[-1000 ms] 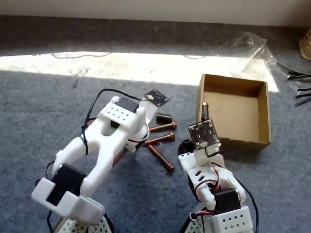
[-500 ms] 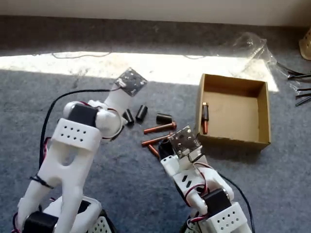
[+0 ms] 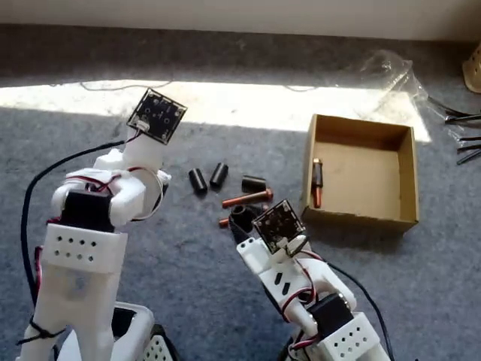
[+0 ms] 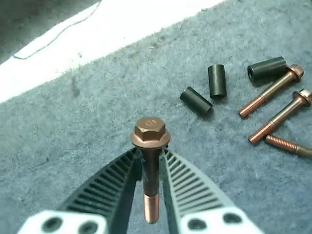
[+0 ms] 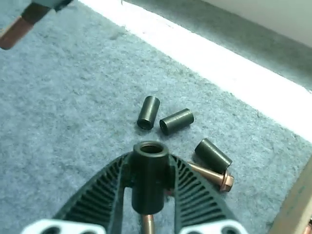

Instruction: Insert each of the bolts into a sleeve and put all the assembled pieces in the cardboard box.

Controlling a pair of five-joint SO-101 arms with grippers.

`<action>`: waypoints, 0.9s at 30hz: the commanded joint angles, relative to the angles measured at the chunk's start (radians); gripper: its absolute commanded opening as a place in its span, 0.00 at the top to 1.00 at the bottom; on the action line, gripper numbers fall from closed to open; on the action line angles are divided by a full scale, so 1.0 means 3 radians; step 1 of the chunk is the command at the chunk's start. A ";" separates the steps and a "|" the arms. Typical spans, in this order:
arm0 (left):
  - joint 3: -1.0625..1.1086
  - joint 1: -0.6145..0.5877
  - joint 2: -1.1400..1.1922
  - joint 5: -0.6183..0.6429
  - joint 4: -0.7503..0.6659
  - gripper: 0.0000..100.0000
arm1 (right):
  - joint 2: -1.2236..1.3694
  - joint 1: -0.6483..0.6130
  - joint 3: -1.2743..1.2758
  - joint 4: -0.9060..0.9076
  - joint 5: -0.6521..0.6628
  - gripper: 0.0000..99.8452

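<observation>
Presently the left gripper (image 4: 150,152) is pinching a copper-coloured hex-head bolt (image 4: 150,168) by its shank. The head stands clear beyond the fingertips, and the bolt is held up over the grey carpet (image 4: 73,146). The right gripper (image 5: 148,161) is clamped on a black cylindrical sleeve (image 5: 147,180) whose open bore faces outward. In the high view this gripper sits low over the carpet, right beside the loose parts. Two loose black sleeves (image 3: 198,180) lie close together on the carpet. A third sleeve (image 3: 253,183) rests just beside the head of a loose copper bolt (image 3: 248,199), and two further bolts (image 4: 280,117) lie next to that one. The open brown cardboard box (image 3: 412,177) stands on the carpet near them. Inside it, along the wall nearest the loose parts, lies one bolt-and-sleeve piece (image 3: 316,183).
</observation>
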 commanded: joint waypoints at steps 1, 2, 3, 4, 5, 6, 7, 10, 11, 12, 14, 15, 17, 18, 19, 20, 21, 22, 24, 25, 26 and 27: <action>-0.0136 0.0054 -0.0401 0.0046 -0.0082 1.00 | -0.0028 -0.0115 -0.0151 -0.0315 -0.0036 1.00; -0.0136 0.0054 -0.0453 0.0041 -0.0082 1.00 | -0.0023 -0.0141 -0.0151 -0.0366 -0.0036 1.00; -0.0136 0.0054 -0.0504 0.0041 -0.0082 1.00 | -0.0023 -0.0151 -0.0151 -0.0401 -0.0031 1.00; -0.0136 0.0054 -0.0550 0.0041 -0.0087 1.00 | -0.0018 -0.0151 -0.0146 -0.0422 -0.0026 1.00; -0.0136 0.0059 -0.0591 0.0041 -0.0102 1.00 | -0.0013 -0.0151 -0.0146 -0.0427 -0.0020 1.00; -0.0120 0.0059 -0.0637 0.0041 -0.0153 1.00 | -0.0013 -0.0151 -0.0146 -0.0427 -0.0020 1.00; -0.0115 0.0059 -0.0662 0.0041 -0.0189 1.00 | -0.0013 -0.0151 -0.0141 -0.0427 -0.0020 1.00; -0.0115 0.0069 -0.0744 0.0051 -0.0256 1.00 | -0.0018 -0.0151 -0.0105 -0.0427 -0.0031 1.00; -0.0110 0.0125 -0.0770 0.0051 -0.0266 1.00 | -0.0028 -0.0151 -0.0069 -0.0427 -0.0031 1.00; -0.0110 0.0197 -0.0800 0.0051 -0.0271 1.00 | -0.0028 -0.0151 -0.0033 -0.0427 -0.0031 1.00; -0.0110 0.0335 -0.0877 0.0051 -0.0276 1.00 | -0.0028 -0.0146 0.0023 -0.0442 -0.0031 1.00; -0.0110 0.0417 -0.0918 0.0051 -0.0281 1.00 | -0.0028 -0.0141 0.0049 -0.0494 -0.0031 1.00; -0.0110 0.0529 -0.0985 0.0051 -0.0358 1.00 | -0.0028 -0.0136 0.0130 -0.0632 -0.0031 1.00; -0.0110 0.0555 -0.1005 0.0051 -0.0384 1.00 | -0.0028 -0.0136 0.0182 -0.0713 -0.0031 1.00; -0.0110 0.0555 -0.1015 0.0051 -0.0404 1.00 | -0.0028 -0.0136 0.0238 -0.0800 -0.0036 1.00; -0.0105 0.0560 -0.1031 0.0051 -0.0435 1.00 | -0.0028 -0.0136 0.0304 -0.0892 -0.0036 1.00; -0.0105 0.0550 -0.1031 0.0056 -0.0465 1.00 | -0.0028 -0.0136 0.0361 -0.0979 -0.0036 1.00; -0.0105 0.0545 -0.1036 0.0107 -0.0491 1.00 | -0.0028 -0.0136 0.0417 -0.1061 -0.0036 1.00; -0.0105 0.0545 -0.1041 0.0368 -0.0552 1.00 | -0.0028 -0.0136 0.0494 -0.1184 -0.0036 1.00; -0.0105 0.0540 -0.1041 0.0506 -0.0588 1.00 | -0.0028 -0.0136 0.0519 -0.1210 -0.0036 1.00; -0.0095 0.0540 -0.1041 0.0609 -0.0629 1.00 | -0.0028 -0.0136 0.0524 -0.1210 -0.0041 1.00; -0.0054 0.0540 -0.1041 0.0634 -0.0685 1.00 | -0.0028 -0.0136 0.0529 -0.1215 -0.0041 1.00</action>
